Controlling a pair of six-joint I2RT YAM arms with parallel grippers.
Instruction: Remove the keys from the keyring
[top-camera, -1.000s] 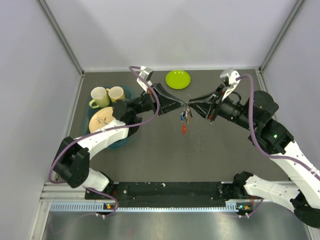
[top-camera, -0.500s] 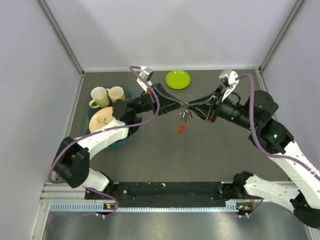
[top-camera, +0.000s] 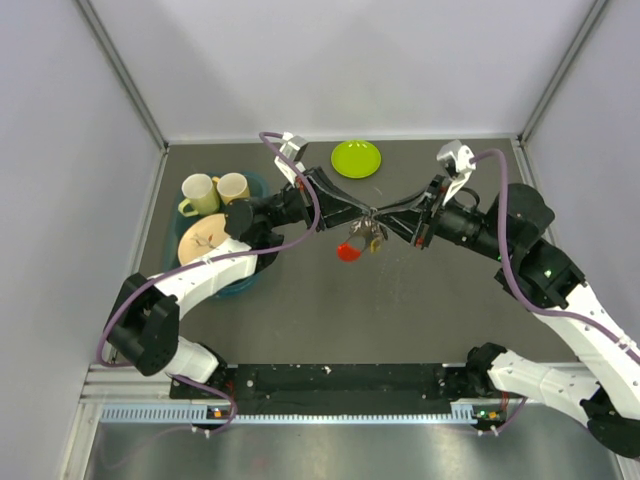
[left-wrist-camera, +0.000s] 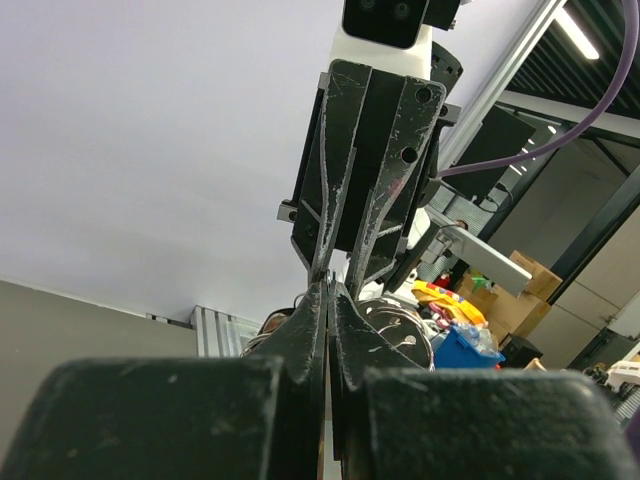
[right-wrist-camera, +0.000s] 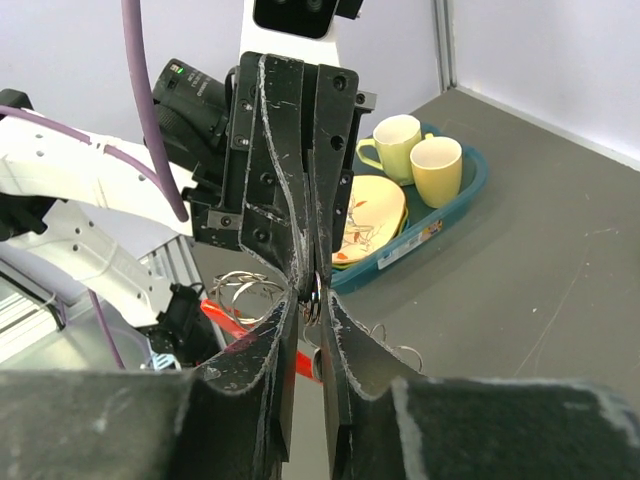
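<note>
The left fingers and the right fingers are meeting tip to tip above the middle of the bench. Both are pinching closed on the keyring. The keys are hanging just under it, and the red key is pointing toward the left edge.

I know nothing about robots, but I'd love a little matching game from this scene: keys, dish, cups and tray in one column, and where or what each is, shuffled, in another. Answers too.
Things
1. keys
2. dish
3. cups
4. tray

Descriptions
A. teal, on the left side
B. lime green, alone at the far end
C. dangling in mid-air below the keyring
D. standing side by side inside the tray

Pairs: 1-C, 2-B, 3-D, 4-A
</note>
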